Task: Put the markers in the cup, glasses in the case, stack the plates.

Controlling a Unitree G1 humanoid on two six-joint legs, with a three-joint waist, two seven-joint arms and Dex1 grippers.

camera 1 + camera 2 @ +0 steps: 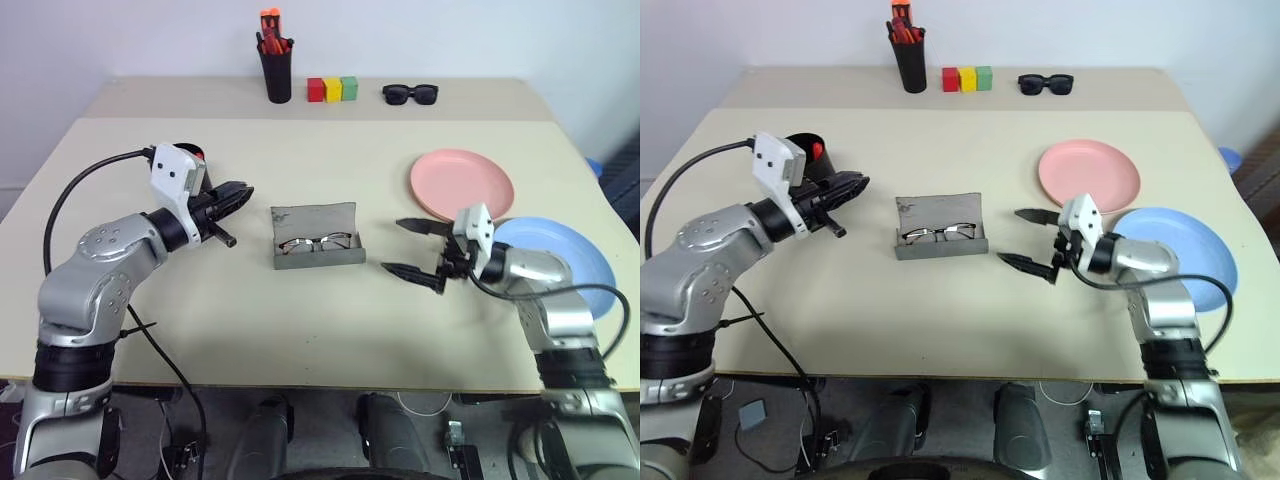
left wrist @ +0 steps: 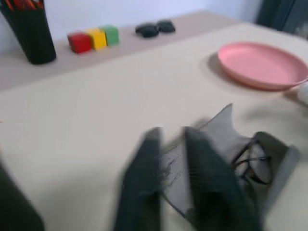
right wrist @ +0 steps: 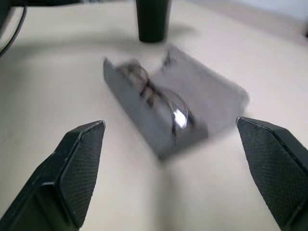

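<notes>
The grey case [image 1: 318, 238] lies open at the table's middle, with the wire-frame glasses [image 1: 318, 243] inside its front tray. My left gripper [image 1: 238, 194] hovers shut and empty just left of the case, fingers pointing at it. Behind that hand stands the black cup [image 1: 805, 162], with a red marker tip [image 1: 817, 150] showing in it. To the right of the case my right gripper [image 1: 405, 248] is open wide, holding nothing. The pink plate [image 1: 462, 183] lies beyond it, and the blue plate [image 1: 565, 252] lies beside that arm, close to the pink one's near edge.
At the back edge stand a black pen holder [image 1: 276, 70] of orange-red pens, three coloured blocks [image 1: 332, 89] and black sunglasses [image 1: 411, 94]. Bare tabletop [image 1: 300, 320] stretches in front of the case.
</notes>
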